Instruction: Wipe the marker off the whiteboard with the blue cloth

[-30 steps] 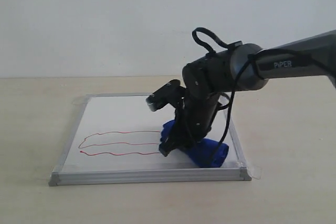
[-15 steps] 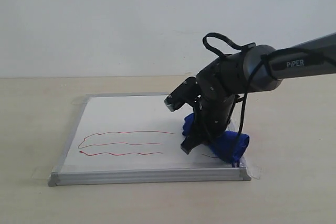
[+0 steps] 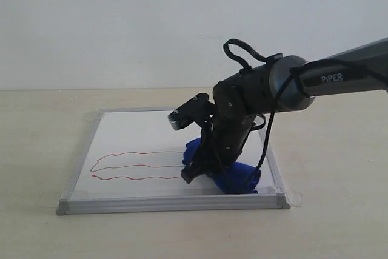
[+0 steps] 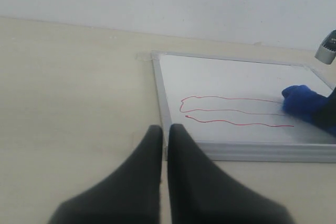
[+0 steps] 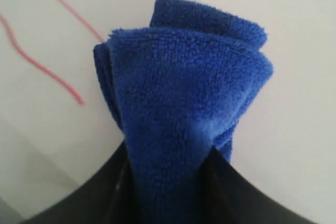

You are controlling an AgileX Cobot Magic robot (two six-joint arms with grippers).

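One thing that bears others, correct? — K.

Correct. The whiteboard [image 3: 133, 131] lies flat on the worktop [image 3: 36, 150]. On it are the marker [image 3: 139, 166], a red looping line across the left and middle, and the blue cloth [image 3: 239, 177], bunched on the near right part, close to the near frame. — M.

Hidden or cut off? — K.

The marker's right ends run in behind the blue cloth, so where they stop is not readable in the exterior view. One finger of the right tool [image 5: 168, 153] shows there, the other is behind the wrist. The left wrist view cuts the board's right side and most of the cloth. The cloth's loop string cannot be made out. — M.

Tool states? — K.

The right tool is clamped on the blue cloth: a fold rises between both fingers, and the free bulk meets the board just beside two red strokes. The left tool [image 4: 165, 132] is drawn in to a thin slit, nothing between. — M.

Pose? — K.

The right forearm enters from the right, nearly level. The wrist bends steeply down and leftward, with a black cable [image 3: 242, 53] looped above it. The left tool sits well above bare worktop, off the board's near left corner, aimed at the board. Contact with the worktop: none. — M.
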